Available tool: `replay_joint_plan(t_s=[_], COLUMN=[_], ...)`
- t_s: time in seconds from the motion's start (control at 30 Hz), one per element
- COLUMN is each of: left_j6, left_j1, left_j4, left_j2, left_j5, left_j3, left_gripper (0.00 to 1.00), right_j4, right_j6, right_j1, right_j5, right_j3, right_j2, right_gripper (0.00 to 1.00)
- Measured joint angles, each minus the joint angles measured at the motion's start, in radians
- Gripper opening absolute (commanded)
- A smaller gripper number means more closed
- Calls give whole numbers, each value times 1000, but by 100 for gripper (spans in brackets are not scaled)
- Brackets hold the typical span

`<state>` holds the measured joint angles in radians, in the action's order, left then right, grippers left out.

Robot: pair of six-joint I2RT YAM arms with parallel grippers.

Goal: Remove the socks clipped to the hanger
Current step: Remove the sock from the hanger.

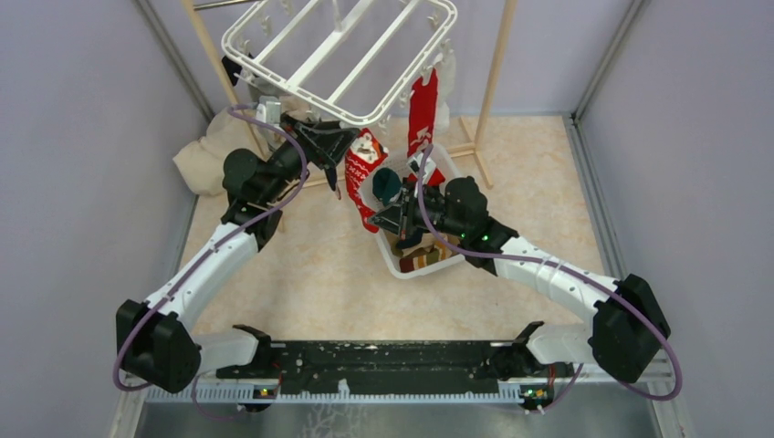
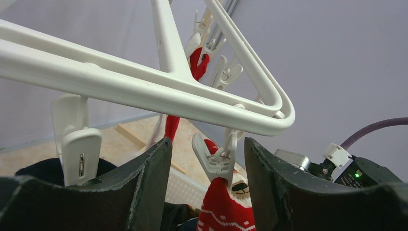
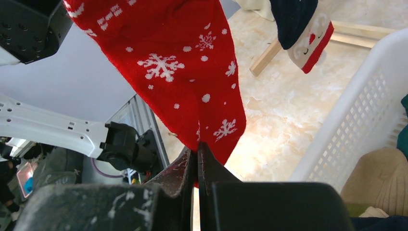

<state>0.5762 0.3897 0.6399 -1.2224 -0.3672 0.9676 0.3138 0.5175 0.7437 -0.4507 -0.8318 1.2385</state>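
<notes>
1. Left wrist view: the left gripper [image 2: 207,147] stood spread, jaws either side of a clip [image 2: 215,161] on the hanger [image 2: 144,89].
2. The right wrist and top views both showed the right gripper [image 3: 197,156] pinching the toe of the red snowflake sock [image 3: 183,72], beside the basket [image 3: 356,110].
3. Top view: that sock hung from the hanger's near corner, with a second red sock [image 1: 423,109] clipped farther back.

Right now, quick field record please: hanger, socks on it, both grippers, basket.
hanger: white frame, overhead at the back
clipped socks: red snowflake sock at the near corner; second red sock on the right side
left gripper: open, one finger on each side of the clip that holds the red snowflake sock's top
right gripper: shut on the red snowflake sock's lower edge
basket: white, slatted, below the hanger, fabric items inside
</notes>
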Motion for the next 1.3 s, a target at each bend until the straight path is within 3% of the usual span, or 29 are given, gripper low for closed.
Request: replay_joint_plan(t_s=[0.4, 0.87, 1.1, 1.2, 1.3], left_j6=[23, 87, 104, 107, 112], left_j1=[0, -17, -17, -18, -19], left_j4=[12, 36, 38, 40, 41], left_j2=[-6, -19, -31, -31, -31], left_j5=[0, 1, 1, -1, -10], left_j3=[0, 19, 19, 20, 23], left_gripper=[71, 64, 51, 26, 19], right_j4=[8, 29, 42, 45, 46], right_j6=[0, 11, 12, 16, 18], right_j1=[0, 0, 0, 0, 0], right_j5=[-8, -18, -19, -20, -23], right_j3=[0, 6, 8, 8, 8], right_j2=[0, 0, 1, 1, 1], right_gripper=[0, 0, 0, 0, 0])
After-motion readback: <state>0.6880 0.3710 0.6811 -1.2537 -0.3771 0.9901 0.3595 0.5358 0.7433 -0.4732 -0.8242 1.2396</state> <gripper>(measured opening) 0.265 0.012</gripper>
